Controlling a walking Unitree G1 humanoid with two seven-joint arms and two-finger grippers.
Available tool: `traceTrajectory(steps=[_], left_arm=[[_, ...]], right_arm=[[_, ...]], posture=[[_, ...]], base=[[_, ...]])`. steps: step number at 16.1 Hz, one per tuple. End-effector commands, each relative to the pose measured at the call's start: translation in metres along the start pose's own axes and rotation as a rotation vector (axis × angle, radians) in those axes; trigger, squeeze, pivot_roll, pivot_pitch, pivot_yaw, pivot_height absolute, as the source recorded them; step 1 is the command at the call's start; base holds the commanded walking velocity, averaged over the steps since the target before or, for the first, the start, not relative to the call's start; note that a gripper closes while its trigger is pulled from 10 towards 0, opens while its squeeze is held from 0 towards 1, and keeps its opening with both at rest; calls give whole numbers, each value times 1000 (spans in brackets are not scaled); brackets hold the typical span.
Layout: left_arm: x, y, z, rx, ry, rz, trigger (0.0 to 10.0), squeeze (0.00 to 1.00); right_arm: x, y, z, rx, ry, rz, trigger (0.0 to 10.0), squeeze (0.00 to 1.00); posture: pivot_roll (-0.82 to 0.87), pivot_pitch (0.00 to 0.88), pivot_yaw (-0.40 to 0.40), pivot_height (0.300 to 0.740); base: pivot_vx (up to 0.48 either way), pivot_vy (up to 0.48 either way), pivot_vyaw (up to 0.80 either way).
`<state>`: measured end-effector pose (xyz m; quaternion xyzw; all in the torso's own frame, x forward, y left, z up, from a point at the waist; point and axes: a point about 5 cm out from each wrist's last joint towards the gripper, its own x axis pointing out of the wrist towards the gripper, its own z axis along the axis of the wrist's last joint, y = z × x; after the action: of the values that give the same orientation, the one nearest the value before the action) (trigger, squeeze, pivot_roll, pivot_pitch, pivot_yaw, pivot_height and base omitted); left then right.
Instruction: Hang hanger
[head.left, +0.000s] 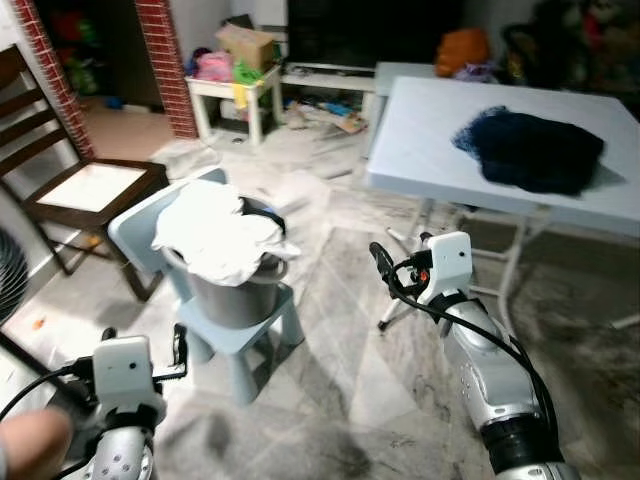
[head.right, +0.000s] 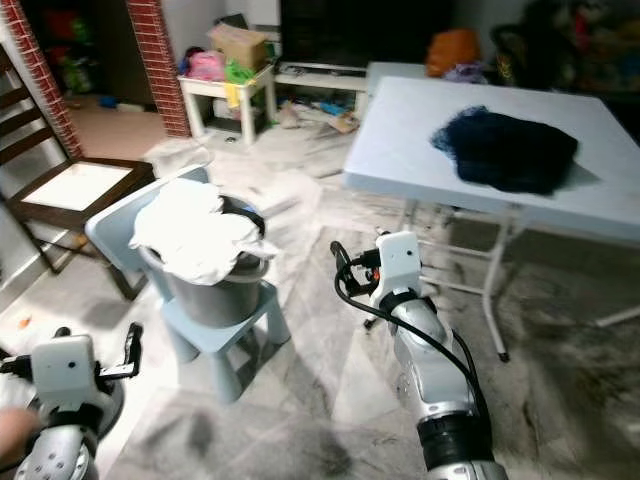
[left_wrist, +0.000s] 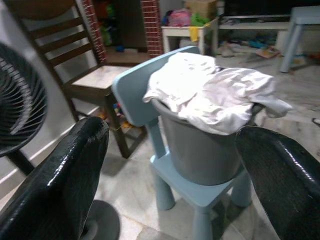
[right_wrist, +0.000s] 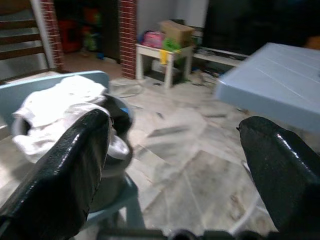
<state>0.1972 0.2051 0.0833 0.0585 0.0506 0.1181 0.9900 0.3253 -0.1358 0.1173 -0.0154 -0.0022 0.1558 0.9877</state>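
A tiled living-room floor (head.left: 340, 390) stretched ahead of the robot. In the middle stood a small pale blue chair (head.left: 250, 325) with a grey bucket (head.left: 232, 295) on its seat. White laundry (head.left: 215, 232) was heaped in the bucket and spilled over its rim.

The left gripper (left_wrist: 170, 175) was held low at the robot's left, near the chair. Its two black fingers (left_wrist: 60, 185) stood wide apart with nothing between them, and the bucket showed through the gap. The right gripper (right_wrist: 175, 175) was raised to the right of the chair, above bare floor, between the chair and a folding table (head.left: 430, 140). Its fingers (right_wrist: 65, 170) were also spread wide and held nothing.

The table stood at the right, pale blue on top with thin metal legs. A dark blue garment (head.left: 530, 150) lay crumpled on it. A dark wooden chair (head.left: 80, 190) with a light seat stood at the left beside a red brick pillar (head.left: 165, 60). A black fan (left_wrist: 20, 105) stood just beside the left arm. At the back, a low white table (head.left: 235, 95) carried a cardboard box (head.left: 245, 42) and bright clutter.

No hanger could be made out anywhere; whether one lay under the laundry could not be told.
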Motion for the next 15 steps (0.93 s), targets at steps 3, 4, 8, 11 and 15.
traceTrajectory(steps=[3,4,8,11,15], left_arm=[[4,-2,7,-29,-21,5,10000,0],[5,-3,6,-27,-19,14,10000,0],[7,-5,4,-58,-7,22,10000,0],[6,-11,2,-73,0,14,10000,0],[8,-19,-3,-98,41,-11,10000,0]], right_arm=[[1,5,4,-7,-25,45,10000,0],[0,6,4,-4,-26,57,10000,0],[-1,12,5,-15,-34,105,10000,0],[-2,17,6,-25,-35,145,10000,0],[-1,20,5,-22,-22,151,10000,0]], posture=[[106,0,-22,740],[103,0,-22,740],[95,0,-28,740],[90,0,-32,740],[88,0,-38,740]], base=[[423,0,654],[412,244,587],[421,182,545],[440,0,469],[331,0,420]])
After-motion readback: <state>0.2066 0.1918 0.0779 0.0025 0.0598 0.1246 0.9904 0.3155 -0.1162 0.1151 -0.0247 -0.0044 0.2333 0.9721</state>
